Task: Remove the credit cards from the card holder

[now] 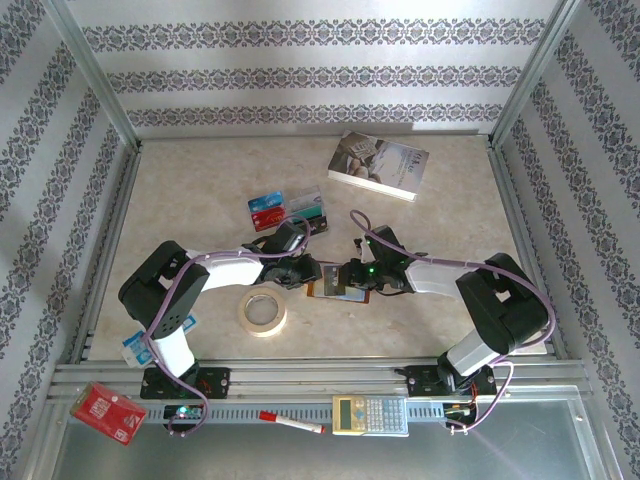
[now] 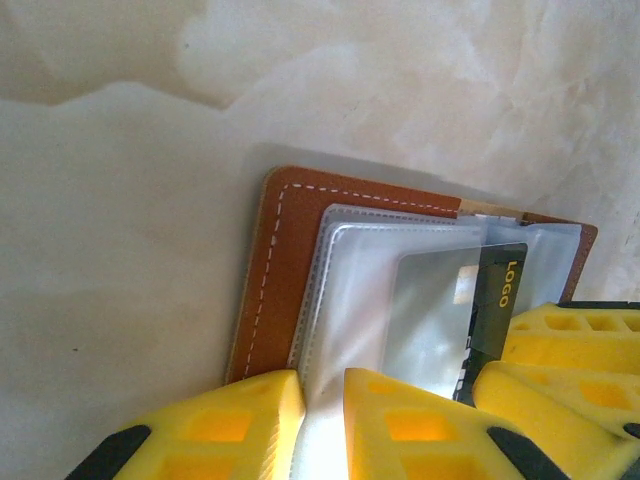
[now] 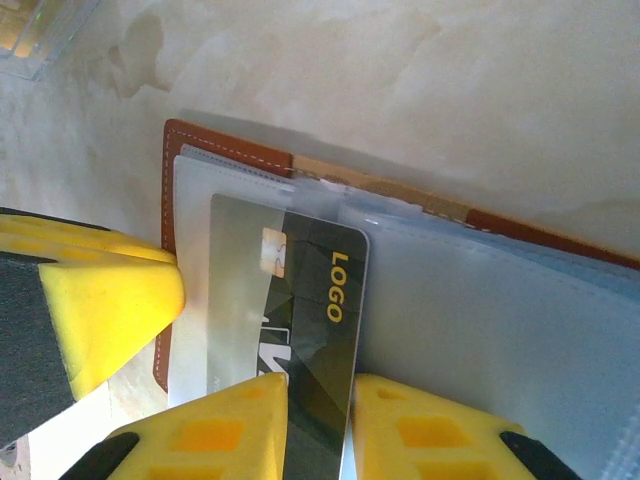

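The brown leather card holder point(image 1: 333, 288) lies open on the table between my two grippers, its clear sleeves fanned out point(image 2: 275, 270) point(image 3: 225, 140). My left gripper point(image 2: 322, 415) point(image 1: 310, 272) is part open over a clear plastic sleeve near the stitched leather edge. A dark credit card point(image 3: 310, 300) marked LOGO sticks halfway out of a sleeve point(image 2: 500, 290). My right gripper point(image 3: 320, 430) point(image 1: 352, 278) is closing on that card's free end. Several other credit cards point(image 1: 285, 207), red, blue, grey, teal and black, lie flat on the table behind the holder.
A pale book point(image 1: 378, 165) lies at the back right. A tape roll point(image 1: 262, 313) sits just in front of the left arm. On the near rail are a red packet point(image 1: 108, 411), a marker point(image 1: 292, 422) and a calculator point(image 1: 370, 414).
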You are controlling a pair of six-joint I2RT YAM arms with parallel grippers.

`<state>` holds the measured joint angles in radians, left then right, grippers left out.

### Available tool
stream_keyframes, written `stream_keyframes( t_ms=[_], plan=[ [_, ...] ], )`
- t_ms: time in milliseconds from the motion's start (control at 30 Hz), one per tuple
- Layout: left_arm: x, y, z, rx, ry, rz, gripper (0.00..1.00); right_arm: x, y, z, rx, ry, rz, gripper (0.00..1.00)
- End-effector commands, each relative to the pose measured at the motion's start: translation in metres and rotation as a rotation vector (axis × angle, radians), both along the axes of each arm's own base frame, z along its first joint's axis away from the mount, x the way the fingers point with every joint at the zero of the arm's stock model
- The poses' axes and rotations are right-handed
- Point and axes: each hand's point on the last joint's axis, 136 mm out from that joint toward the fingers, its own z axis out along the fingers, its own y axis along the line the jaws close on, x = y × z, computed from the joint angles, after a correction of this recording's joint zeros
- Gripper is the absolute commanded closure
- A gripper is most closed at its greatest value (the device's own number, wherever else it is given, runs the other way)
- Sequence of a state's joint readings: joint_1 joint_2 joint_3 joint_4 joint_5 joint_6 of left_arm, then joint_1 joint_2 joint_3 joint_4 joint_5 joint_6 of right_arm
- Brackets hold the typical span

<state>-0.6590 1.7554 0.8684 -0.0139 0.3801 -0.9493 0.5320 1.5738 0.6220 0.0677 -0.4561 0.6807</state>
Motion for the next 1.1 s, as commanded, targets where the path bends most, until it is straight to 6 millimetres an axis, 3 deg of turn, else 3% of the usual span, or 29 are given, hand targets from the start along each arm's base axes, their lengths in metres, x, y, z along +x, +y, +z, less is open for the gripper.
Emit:
stream_keyframes(
  t_ms=[0, 233, 400, 600, 767, 867, 1067],
  plan=[
    [-0.027, 0.032, -0.044, 0.161, 0.134, 0.004, 0.77, -0.004, -0.001, -0.008, -0.009, 0.034, 0.006, 0.75],
    [-0.023, 0.034, -0.038, 0.174, 0.116, 0.011, 0.74, 0.008, -0.021, 0.007, -0.023, -0.052, -0.09, 0.91],
    [-0.012, 0.028, -0.018, 0.163, 0.067, 0.002, 0.7, 0.01, -0.039, 0.023, -0.006, -0.118, -0.133, 0.97],
    [0.015, 0.016, 0.046, 0.094, -0.086, -0.003, 0.61, 0.019, -0.046, 0.075, 0.087, -0.276, -0.156, 1.0],
    [0.036, 0.023, 0.107, -0.009, -0.245, 0.056, 0.43, 0.026, -0.036, 0.131, 0.238, -0.4, -0.145, 1.0],
    [0.04, 0.023, 0.139, -0.135, -0.321, 0.073, 0.3, 0.028, -0.028, 0.159, 0.338, -0.433, -0.131, 1.0],
    [0.04, 0.007, 0.2, -0.391, -0.483, 0.036, 0.19, 0.031, -0.015, 0.207, 0.573, -0.435, -0.136, 1.0]
  ],
)
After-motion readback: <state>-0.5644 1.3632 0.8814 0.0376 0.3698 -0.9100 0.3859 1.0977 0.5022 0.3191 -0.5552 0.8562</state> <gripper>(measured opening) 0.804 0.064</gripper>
